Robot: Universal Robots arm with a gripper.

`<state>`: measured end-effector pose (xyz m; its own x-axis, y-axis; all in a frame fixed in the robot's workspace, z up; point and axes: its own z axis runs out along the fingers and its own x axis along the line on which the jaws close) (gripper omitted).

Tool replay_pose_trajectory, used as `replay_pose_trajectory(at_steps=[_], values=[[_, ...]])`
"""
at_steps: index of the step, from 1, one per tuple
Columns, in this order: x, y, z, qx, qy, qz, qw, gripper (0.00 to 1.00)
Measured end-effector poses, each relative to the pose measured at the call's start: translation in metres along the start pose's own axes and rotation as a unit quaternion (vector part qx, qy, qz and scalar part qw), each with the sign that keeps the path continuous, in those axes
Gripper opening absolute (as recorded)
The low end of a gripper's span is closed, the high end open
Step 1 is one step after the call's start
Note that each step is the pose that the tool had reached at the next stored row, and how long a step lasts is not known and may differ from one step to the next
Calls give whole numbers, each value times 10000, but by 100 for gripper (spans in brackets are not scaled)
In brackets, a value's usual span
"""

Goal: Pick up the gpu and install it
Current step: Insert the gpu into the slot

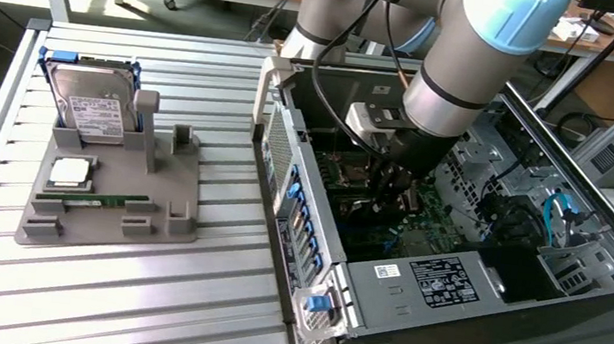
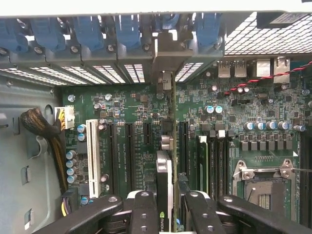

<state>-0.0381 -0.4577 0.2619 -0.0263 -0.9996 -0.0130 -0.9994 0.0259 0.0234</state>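
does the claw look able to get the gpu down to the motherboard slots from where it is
Probably yes. The claw grips the gpu edge-on above the motherboard, inside the open case. Nothing visible lies between card and slots.

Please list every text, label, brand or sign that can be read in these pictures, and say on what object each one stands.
None can be read with certainty.
White label on the hard drive: too small.
Black label on the computer case: too small.
White print on the motherboard: blurred.
Green logo on the gpu, held by the gripper: no readable words.
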Motion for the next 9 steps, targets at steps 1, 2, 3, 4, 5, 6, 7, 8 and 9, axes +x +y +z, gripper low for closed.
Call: replay_pose_trajectory(at_steps=[1,2,3,4,5,6,7,8,9], values=[[-1,0,4,0,-1,0,10000,27],[-4,-1,9,1,-8,-1,10000,27],[-8,-2,14,2,-7,-1,10000,27],[-10,-1,14,1,-4,-1,10000,27],[-11,-2,15,1,-3,-1,10000,27],[-12,-2,15,0,-2,-1,10000,27],[-12,-2,15,0,-1,-1,10000,27],[-12,-2,15,0,0,-1,10000,27],[-13,-2,16,0,-2,-1,10000,27]])
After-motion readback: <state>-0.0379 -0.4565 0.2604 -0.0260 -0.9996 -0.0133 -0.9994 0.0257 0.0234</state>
